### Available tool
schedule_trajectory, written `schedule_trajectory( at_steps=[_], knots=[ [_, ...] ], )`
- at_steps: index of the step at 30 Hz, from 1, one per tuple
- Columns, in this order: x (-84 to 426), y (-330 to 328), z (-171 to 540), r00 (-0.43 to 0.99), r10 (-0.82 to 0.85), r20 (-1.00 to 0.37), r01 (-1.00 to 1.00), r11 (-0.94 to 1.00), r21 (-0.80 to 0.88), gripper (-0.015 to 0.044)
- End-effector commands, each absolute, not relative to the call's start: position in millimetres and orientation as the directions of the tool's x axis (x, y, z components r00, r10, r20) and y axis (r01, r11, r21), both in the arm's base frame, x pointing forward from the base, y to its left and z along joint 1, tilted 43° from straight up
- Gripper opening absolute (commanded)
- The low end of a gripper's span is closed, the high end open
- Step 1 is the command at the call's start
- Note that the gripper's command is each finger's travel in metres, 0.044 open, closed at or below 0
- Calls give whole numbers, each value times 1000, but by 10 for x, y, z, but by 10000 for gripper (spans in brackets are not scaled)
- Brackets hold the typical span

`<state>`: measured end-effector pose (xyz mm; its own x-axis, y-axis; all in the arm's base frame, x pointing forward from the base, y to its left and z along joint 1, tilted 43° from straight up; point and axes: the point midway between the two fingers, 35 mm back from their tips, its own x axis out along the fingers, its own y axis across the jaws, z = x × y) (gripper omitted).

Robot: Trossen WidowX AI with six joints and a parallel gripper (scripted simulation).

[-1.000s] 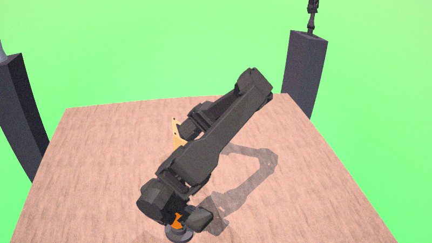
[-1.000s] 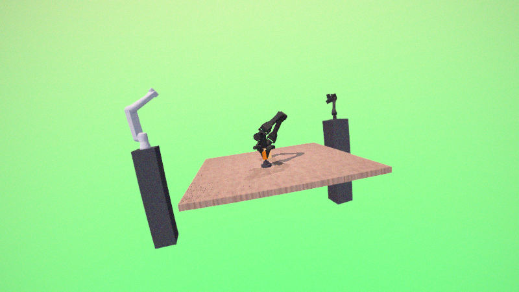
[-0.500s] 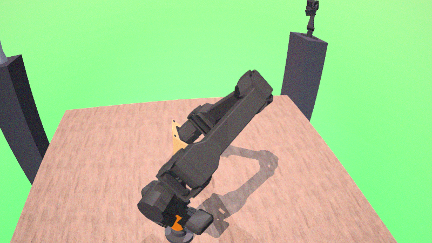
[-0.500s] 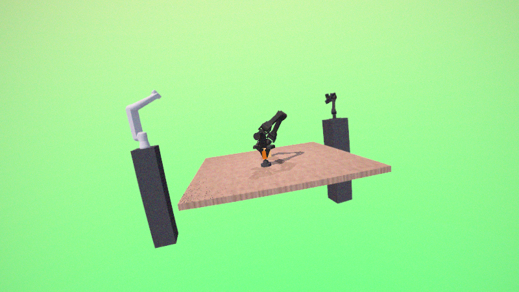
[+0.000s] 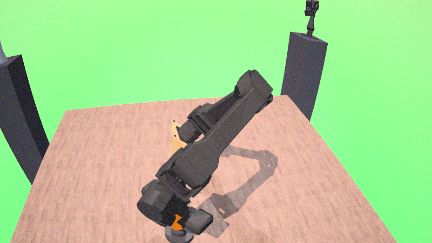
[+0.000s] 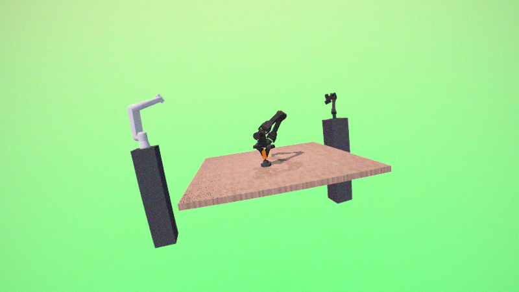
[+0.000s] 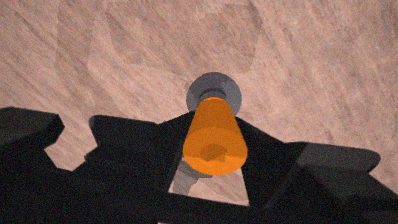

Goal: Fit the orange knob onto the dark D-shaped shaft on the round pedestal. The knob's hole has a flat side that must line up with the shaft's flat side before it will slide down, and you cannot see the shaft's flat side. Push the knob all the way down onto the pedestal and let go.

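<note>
Okay, quick headcount. Three arms total: one big dark arm [image 5: 211,157] [image 6: 279,115] in the middle, a pale arm [image 5: 2,56] [image 6: 135,121] around 9 o'clock in the exterior view, and a small dark arm [image 5: 310,23] [image 6: 333,105] at 2. Two tall columns: one column [image 5: 10,99] [image 6: 150,196] at 8, another column [image 5: 303,66] [image 6: 335,134] at 3. Then just one each: wooden table [image 5: 105,181] [image 6: 235,181] [image 7: 300,65], gripper [image 5: 177,224] [image 6: 264,156] [image 7: 213,117], orange knob [image 5: 177,224] [image 6: 264,154] [image 7: 215,117], round pedestal [image 5: 169,237] [image 6: 266,164] [image 7: 194,95] and yellowish plate [image 5: 178,145] [image 6: 269,154].
</note>
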<state>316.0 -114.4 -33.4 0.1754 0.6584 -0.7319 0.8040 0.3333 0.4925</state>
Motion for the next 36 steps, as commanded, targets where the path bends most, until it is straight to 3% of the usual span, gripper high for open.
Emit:
schedule_trajectory(
  at_steps=[1, 5, 30, 36],
  knots=[
    [3167, -1166, -327, 177, 655, -734, 840, 288, 459, 0],
    [3169, -1160, -345, 177, 655, -734, 897, 199, 394, 0],
    [3161, -1161, -328, 177, 655, -734, 901, 193, 389, 0],
    [3168, -1166, -339, 177, 655, -734, 959, 51, 277, 0]
  ],
)
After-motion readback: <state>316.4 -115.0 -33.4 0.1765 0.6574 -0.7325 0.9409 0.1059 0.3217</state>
